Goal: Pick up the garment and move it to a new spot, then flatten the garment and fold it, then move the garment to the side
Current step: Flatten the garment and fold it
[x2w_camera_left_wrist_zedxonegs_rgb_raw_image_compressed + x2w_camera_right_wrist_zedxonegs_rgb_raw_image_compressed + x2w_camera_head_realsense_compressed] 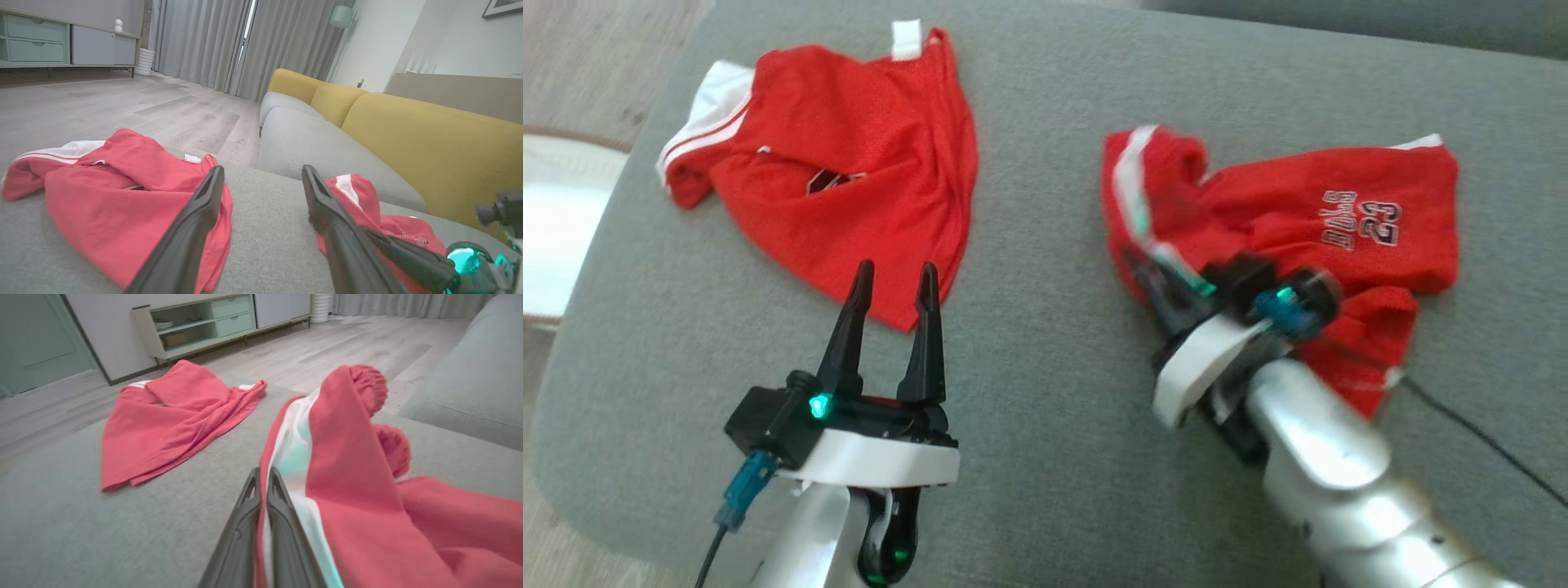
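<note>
Two red garments lie on the grey cushion (1045,384). The right garment (1339,220), crumpled, with a white stripe and a "23" print, has its left edge pinched between the fingers of my right gripper (1141,260). In the right wrist view that gripper (264,471) is shut on the striped edge of this garment (347,457), which rises in a fold. The left garment (849,180) lies loose with white trim. My left gripper (894,273) hovers open at its near corner, holding nothing, and the left wrist view shows the gripper (262,169) beside that garment (114,196).
The cushion's left edge drops to wooden floor (596,73), where a pale round object (556,229) sits. A black cable (1486,445) trails at the right. Yellow sofa backrests (429,139) stand beyond. A low cabinet (196,326) lines the far wall.
</note>
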Motion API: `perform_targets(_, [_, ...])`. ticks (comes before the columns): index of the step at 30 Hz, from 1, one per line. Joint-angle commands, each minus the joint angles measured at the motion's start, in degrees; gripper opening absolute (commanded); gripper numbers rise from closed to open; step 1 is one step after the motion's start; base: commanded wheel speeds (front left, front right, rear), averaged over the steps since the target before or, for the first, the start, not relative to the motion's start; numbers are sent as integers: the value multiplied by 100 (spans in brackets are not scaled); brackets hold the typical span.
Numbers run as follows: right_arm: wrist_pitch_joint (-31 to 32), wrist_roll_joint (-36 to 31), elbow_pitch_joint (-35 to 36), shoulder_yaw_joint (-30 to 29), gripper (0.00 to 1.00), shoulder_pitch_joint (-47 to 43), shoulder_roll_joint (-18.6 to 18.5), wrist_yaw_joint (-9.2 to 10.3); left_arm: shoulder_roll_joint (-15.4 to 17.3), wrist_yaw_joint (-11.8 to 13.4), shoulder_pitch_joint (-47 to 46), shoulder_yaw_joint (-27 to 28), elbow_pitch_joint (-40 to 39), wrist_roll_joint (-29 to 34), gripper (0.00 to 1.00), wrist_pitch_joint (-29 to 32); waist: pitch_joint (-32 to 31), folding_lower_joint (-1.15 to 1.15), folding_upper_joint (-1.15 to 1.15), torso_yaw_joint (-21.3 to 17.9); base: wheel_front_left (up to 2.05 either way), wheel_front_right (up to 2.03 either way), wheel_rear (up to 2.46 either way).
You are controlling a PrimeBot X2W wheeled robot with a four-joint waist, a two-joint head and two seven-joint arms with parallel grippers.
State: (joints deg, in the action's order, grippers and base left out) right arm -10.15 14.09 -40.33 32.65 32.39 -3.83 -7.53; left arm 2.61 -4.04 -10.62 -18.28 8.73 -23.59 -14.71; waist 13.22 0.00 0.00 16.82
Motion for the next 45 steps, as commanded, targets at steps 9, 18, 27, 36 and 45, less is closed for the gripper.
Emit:
perform_targets(9, [-226,435,366,923,100,-206,-79,4,27,-8,-146,294,-136,106,100,-29,-224,0,0,-503,0,0,0])
perform_targets(18, [-445,510,1173,111,100,-757,-340,4,27,-92,-73,663,-216,239,100,-29,-392,0,0,-1201,0,0,0])
perform_targets(27, [-483,-37,2753,-2078,100,-2434,-67,4,27,-187,-8,936,-376,394,100,-29,-466,0,0,-1734,0,0,0])
perform_targets(36, [-484,-113,3576,-2511,100,-3333,92,4,27,-249,95,1083,-347,561,100,-29,-419,0,0,-1927,0,0,0])
perform_targets(45, [-390,-117,2885,-2050,100,-3266,94,4,27,-278,22,974,-228,539,100,-29,-310,0,0,-1825,0,0,0])
